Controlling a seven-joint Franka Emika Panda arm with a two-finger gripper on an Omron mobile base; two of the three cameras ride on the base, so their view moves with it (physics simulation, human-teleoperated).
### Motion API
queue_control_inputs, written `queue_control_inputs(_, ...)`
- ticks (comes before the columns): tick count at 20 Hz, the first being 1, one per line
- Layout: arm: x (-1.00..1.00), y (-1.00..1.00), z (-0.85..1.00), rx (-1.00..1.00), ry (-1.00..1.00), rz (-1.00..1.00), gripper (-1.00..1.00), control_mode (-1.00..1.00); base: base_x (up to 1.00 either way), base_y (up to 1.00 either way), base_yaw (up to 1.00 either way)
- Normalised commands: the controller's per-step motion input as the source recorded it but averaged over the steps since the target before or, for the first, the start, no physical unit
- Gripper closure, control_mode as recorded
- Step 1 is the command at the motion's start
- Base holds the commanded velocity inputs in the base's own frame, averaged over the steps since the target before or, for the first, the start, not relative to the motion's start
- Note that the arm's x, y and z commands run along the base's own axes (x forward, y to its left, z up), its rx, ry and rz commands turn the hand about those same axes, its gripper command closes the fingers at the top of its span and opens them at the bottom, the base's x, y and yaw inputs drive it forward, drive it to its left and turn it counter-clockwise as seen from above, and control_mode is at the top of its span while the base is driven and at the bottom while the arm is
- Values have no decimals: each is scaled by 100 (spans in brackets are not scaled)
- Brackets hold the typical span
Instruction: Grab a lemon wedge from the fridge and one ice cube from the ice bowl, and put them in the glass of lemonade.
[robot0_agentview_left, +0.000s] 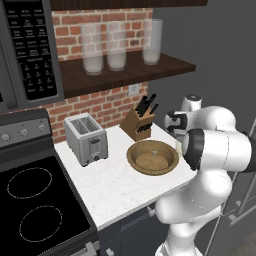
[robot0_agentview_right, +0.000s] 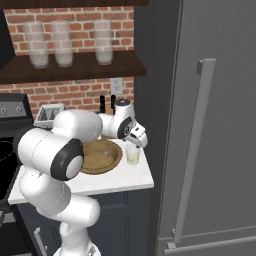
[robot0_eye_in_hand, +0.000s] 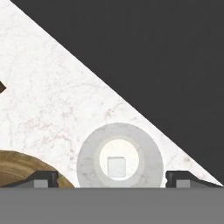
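Observation:
My gripper hangs open just above the glass of lemonade, which stands on the counter's right corner beside the fridge. From the hand view I look straight down into the glass of lemonade. A pale ice cube lies in it, and my open gripper has one fingertip on each side of the rim, holding nothing. The brown ice bowl sits just left of the glass with a small ice cube in it. The fridge door is shut, so the lemon wedge is hidden.
A toaster and a knife block stand at the back of the white counter. The stove lies to its left. Tall frosted glasses line the shelf above. The fridge's bar handle runs vertically at the right.

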Motion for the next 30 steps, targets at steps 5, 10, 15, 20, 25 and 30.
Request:
queue_control_inputs(5,-1,-3,15,1,0,0,-100,-100,0,0,0)
queue_control_inputs(10,-6,0,18,1,0,0,-100,-100,0,0,0)
queue_control_inputs(15,-17,0,17,1,-3,1,-100,-100,0,0,0)
queue_control_inputs(20,-24,15,6,3,-1,6,-100,-100,0,0,0)
queue_control_inputs(25,-73,36,0,3,-3,12,-100,-100,0,0,0)
queue_control_inputs(30,-78,49,17,0,0,15,-100,-100,0,0,0)
